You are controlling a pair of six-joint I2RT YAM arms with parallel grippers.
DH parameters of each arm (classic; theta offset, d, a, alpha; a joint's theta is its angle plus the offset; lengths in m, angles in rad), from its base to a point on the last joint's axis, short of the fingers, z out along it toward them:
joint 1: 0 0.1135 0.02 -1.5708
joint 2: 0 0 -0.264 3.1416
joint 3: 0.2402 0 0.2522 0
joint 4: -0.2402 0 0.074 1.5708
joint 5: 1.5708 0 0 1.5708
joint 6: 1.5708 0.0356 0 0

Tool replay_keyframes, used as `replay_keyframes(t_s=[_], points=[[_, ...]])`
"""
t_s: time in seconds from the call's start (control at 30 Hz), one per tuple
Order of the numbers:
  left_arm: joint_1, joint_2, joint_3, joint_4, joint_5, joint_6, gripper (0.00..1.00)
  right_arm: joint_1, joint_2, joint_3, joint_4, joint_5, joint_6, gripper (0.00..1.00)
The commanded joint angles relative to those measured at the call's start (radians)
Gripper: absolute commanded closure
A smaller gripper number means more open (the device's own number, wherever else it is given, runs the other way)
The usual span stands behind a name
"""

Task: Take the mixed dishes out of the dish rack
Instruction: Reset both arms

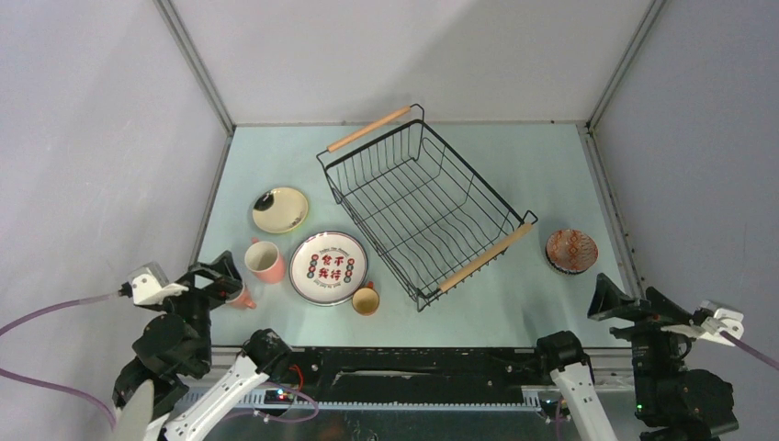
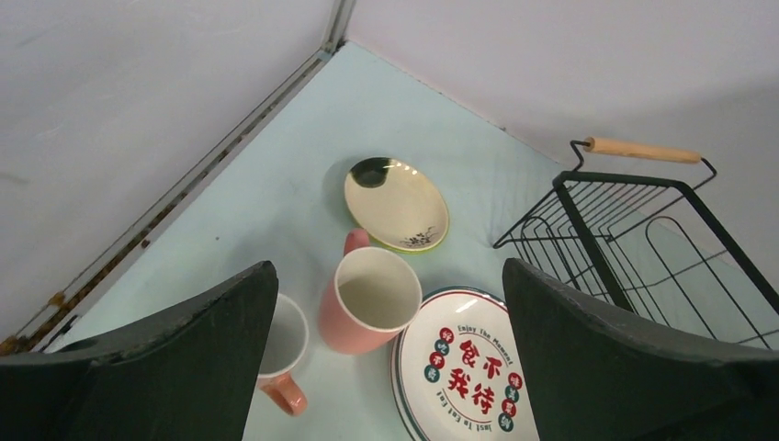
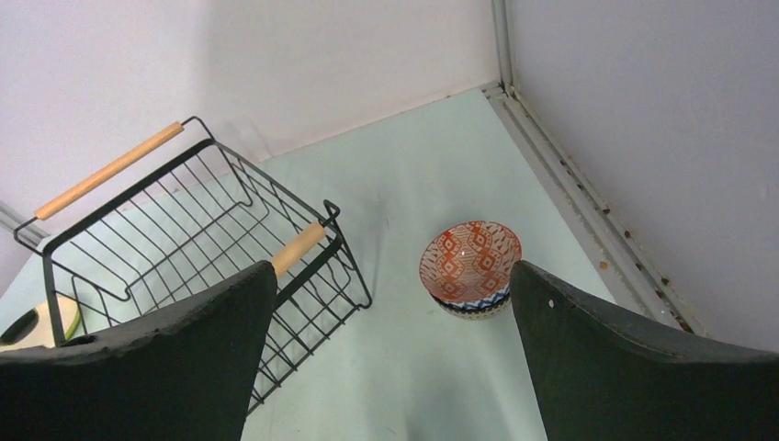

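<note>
Both arms sat at the near edge. The left gripper [image 1: 223, 278] was spread wide high above the table, and the right gripper [image 1: 614, 299] was also spread, holding nothing. Ahead of the left stood a pink mug [image 1: 265, 260], an orange cup [image 1: 366, 299], the round lettered plate [image 1: 329, 267] and a glossy cream saucer [image 1: 280, 209]. The patterned bowl [image 1: 571, 251] stood nearer the right. Beyond them the black wire rack [image 1: 486, 258] lay diagonally, far-left to near-right, with apparently nothing left in it.
</note>
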Motion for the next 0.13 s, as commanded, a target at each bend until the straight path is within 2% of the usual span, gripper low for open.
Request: replay_keyframes(t_s=[0.0, 0.1], points=[[0.004, -0.229, 0.066, -0.201, -0.090, -0.212, 0.00, 0.028, -0.013, 0.008, -0.033, 0.008, 0.005, 0.01], [0.004, -0.230, 0.088, -0.332, -0.154, -0.370, 0.00, 0.036, -0.043, 0.011, -0.059, 0.026, 0.013, 0.00]])
